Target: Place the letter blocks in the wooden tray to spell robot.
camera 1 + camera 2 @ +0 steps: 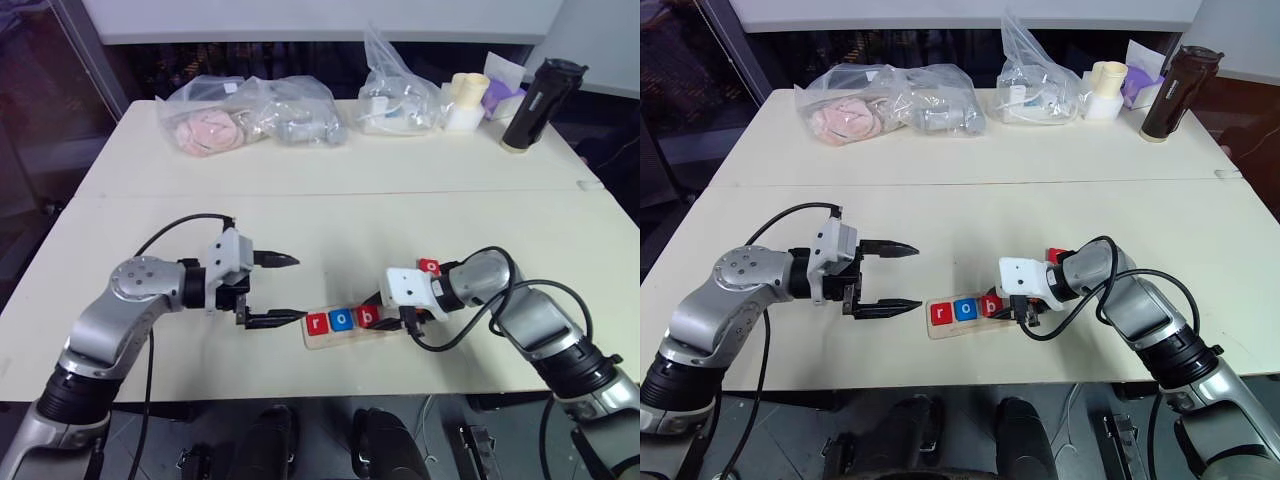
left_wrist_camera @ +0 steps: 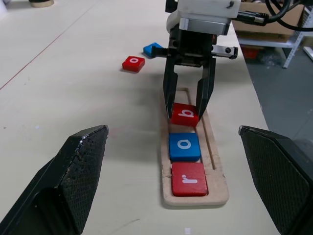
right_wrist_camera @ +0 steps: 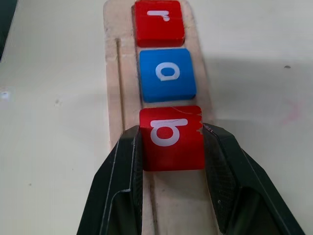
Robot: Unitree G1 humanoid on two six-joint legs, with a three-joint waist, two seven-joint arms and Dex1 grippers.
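The wooden tray point(image 2: 195, 200) lies near the table's front edge. In it sit a red r block point(image 2: 189, 179) and a blue o block point(image 2: 184, 146) side by side. My right gripper point(image 3: 172, 137) is shut on the red b block point(image 3: 171, 142), holding it in the tray's third place just beyond the o. Behind that arm, a red o block point(image 2: 133, 63) and a blue block point(image 2: 153, 49) lie loose on the table. My left gripper point(image 1: 298, 288) hovers open and empty just left of the tray's r end, pointing along it.
Several plastic bags point(image 1: 250, 115) line the table's far side. A cream cup point(image 1: 468, 100) and a black bottle point(image 1: 540, 105) stand at the far right. A seam point(image 1: 330, 193) runs across the table. Bare tabletop lies between the tray and the bags.
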